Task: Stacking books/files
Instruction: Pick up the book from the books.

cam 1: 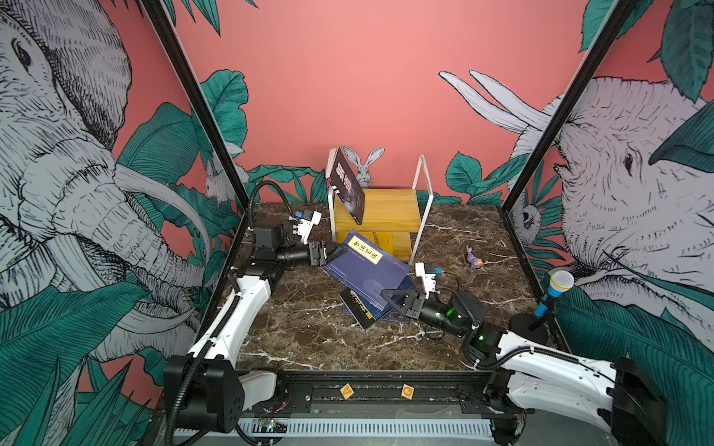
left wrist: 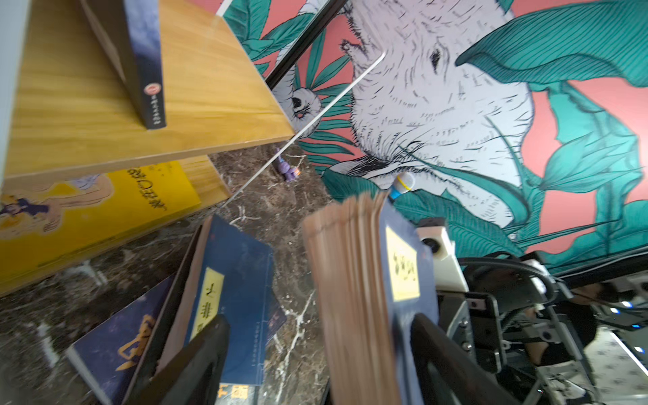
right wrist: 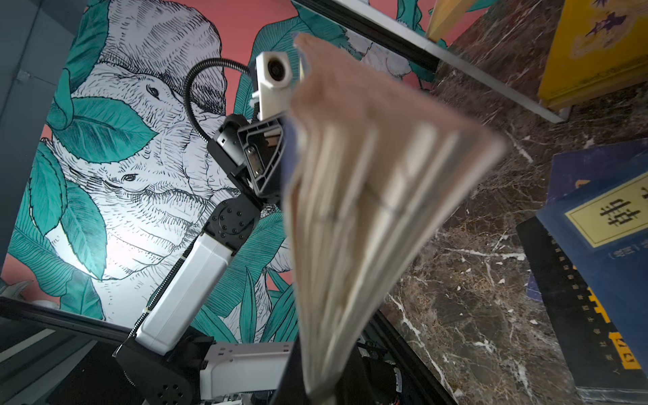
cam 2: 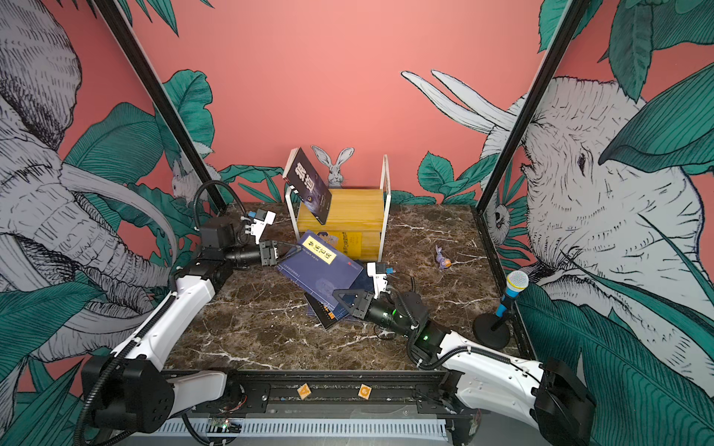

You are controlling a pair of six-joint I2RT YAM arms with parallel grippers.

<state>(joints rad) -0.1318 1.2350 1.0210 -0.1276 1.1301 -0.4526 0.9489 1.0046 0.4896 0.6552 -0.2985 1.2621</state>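
A navy book with a yellow label strip [cam 1: 367, 266] [cam 2: 320, 266] hangs tilted above the marble table. My right gripper [cam 1: 386, 295] [right wrist: 321, 392] is shut on its near corner, and the fanned pages [right wrist: 368, 196] rise from the jaws. My left gripper [cam 1: 336, 253] [left wrist: 317, 319] is open and straddles the book's far edge. The page block [left wrist: 354, 280] lies against one finger with a gap to the other. Below lie a second navy labelled book [left wrist: 238, 280] [right wrist: 603, 217] and a black book with orange lettering [cam 1: 357, 311]. A dark book [cam 1: 345, 185] leans on the wooden shelf.
The wooden shelf with a white wire frame [cam 1: 386, 208] stands at the back, with a yellow book [left wrist: 87, 210] under it. A purple toy [cam 1: 473, 258] lies to the right. A blue microphone on a black stand [cam 1: 552, 289] is at the right edge.
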